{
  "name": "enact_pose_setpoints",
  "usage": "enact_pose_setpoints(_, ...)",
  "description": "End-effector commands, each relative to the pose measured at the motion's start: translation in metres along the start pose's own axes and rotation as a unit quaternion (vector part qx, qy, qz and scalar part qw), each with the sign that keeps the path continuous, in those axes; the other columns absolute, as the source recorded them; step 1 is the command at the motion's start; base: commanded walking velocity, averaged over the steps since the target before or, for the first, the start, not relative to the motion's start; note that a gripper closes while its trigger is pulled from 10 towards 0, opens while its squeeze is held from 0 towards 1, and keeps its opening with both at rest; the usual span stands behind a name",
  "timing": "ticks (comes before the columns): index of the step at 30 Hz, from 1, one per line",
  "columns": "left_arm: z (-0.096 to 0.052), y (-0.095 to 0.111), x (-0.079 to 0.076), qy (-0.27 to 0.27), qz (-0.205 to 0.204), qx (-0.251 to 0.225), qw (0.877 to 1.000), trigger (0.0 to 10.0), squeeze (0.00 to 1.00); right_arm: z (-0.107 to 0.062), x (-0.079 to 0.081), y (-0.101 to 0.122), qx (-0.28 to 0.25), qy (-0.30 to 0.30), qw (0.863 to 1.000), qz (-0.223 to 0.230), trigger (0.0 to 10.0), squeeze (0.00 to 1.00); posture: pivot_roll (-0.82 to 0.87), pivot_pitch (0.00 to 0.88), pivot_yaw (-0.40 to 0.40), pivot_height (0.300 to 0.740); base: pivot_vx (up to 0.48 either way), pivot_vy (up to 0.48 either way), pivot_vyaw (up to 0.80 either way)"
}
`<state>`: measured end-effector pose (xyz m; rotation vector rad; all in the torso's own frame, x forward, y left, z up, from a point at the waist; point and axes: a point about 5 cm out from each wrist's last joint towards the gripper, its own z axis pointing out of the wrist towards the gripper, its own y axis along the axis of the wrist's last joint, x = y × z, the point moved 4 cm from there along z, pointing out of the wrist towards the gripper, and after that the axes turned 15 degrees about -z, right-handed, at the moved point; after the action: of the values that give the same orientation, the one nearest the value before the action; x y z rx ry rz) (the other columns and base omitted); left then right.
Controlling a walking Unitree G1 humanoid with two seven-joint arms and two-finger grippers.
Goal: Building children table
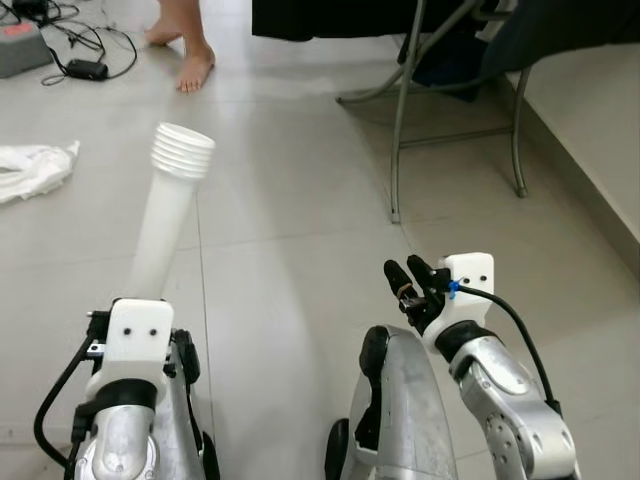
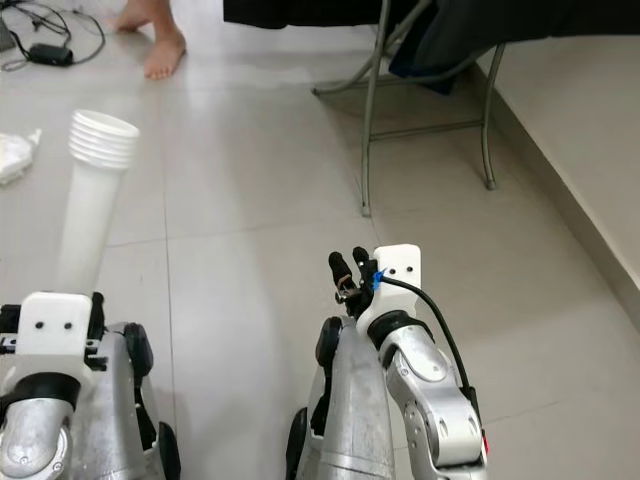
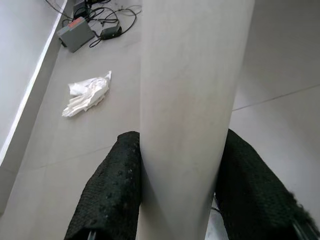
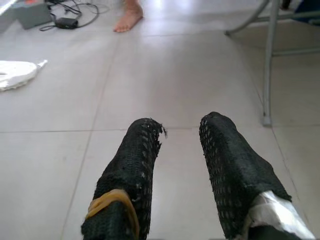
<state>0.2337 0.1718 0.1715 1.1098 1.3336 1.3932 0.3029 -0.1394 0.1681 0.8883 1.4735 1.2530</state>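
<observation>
Table leg [image 1: 165, 225], a white tube with screw rings on top, is squeezed between the left gripper [image 3: 182, 192] fingers, held up over the floor [image 1: 300, 230]. Right gripper [image 4: 192, 165] is empty, fingers apart. Building looks barely begun.

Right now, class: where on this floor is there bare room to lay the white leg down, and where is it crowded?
Bare tiles lie between the left gripper, which holds the table leg, and the chair. Crowded: cables and cloth far left, a person's feet beyond.
</observation>
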Motion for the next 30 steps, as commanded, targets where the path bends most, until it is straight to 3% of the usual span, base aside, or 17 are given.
enact_pose_setpoints(1, -0.007, -0.009, -0.029, -0.066, -0.047, 0.031, 0.996, 10.0, 0.00, -0.004, 0.002, -0.002, 0.000, 0.000, 1.000, -0.008, 10.0, 0.00, 0.10, 0.200, -0.134, 0.475, 0.000, 0.000, 0.00)
enact_pose_setpoints(30, 0.010, -0.015, -0.039, -0.072, -0.068, 0.019, 0.995, 10.0, 0.00, 0.003, 0.010, -0.002, -0.015, -0.010, 1.000, -0.011, 10.0, 0.00, 0.09, 0.167, -0.112, 0.580, 0.000, 0.000, 0.00)
